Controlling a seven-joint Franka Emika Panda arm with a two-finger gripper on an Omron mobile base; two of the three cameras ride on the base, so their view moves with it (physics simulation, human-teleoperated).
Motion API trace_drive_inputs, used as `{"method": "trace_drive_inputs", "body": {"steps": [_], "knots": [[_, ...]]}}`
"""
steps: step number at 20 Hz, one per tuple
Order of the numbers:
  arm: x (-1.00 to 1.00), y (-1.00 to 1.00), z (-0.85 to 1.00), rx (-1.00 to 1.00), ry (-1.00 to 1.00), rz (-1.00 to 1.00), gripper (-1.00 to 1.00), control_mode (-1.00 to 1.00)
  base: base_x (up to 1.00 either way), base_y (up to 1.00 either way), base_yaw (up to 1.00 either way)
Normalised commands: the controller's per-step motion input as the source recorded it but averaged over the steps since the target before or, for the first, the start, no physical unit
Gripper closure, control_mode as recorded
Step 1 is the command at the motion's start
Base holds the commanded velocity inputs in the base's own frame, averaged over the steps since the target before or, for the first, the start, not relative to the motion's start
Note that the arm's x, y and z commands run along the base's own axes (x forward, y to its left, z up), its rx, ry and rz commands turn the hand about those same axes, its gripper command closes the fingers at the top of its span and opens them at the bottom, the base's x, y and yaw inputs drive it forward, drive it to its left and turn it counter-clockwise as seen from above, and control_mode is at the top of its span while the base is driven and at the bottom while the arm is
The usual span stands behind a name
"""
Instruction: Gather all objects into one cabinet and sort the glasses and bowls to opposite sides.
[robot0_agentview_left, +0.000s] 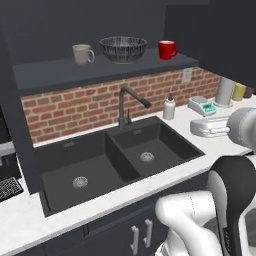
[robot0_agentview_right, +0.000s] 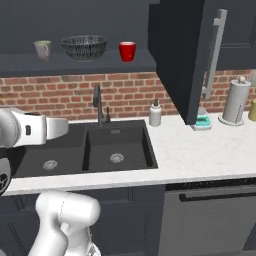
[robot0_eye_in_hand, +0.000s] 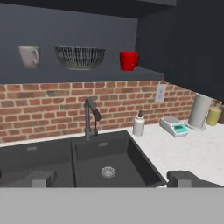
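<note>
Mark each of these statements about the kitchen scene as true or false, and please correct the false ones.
1. The patterned bowl stands between the beige mug and the red mug on the cabinet shelf. True.
2. The red mug lies on its side in the sink. False: it stands upright on the shelf, to the right of the bowl.
3. The gripper is open and holds nothing. True.
4. The cabinet door is closed over the shelf. False: it stands open, swung out to the right, with its silver bar handle in view.
5. The faucet stands behind the sink, against the brick wall. True.
</note>
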Motion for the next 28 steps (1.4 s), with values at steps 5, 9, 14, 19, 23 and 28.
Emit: {"method": "trace_drive_inputs", "body": {"steps": [5, 9, 14, 19, 23, 28], "knots": [[0.0, 0.0, 0.0, 0.0, 0.0, 0.0, -1.0, 1.0, -0.34, -0.48, -0.28], [0.0, 0.0, 0.0, 0.0, 0.0, 0.0, -1.0, 1.0, -0.27, -0.53, -0.34], [0.0, 0.0, 0.0, 0.0, 0.0, 0.0, -1.0, 1.0, -0.34, -0.46, -0.37], [0.0, 0.0, 0.0, 0.0, 0.0, 0.0, -1.0, 1.0, -0.42, -0.12, -0.45], [0.0, 0.0, 0.0, 0.0, 0.0, 0.0, -1.0, 1.0, -0.28, -0.14, -0.49], [0.0, 0.0, 0.0, 0.0, 0.0, 0.0, -1.0, 1.0, -0.01, -0.25, -0.45]]}}
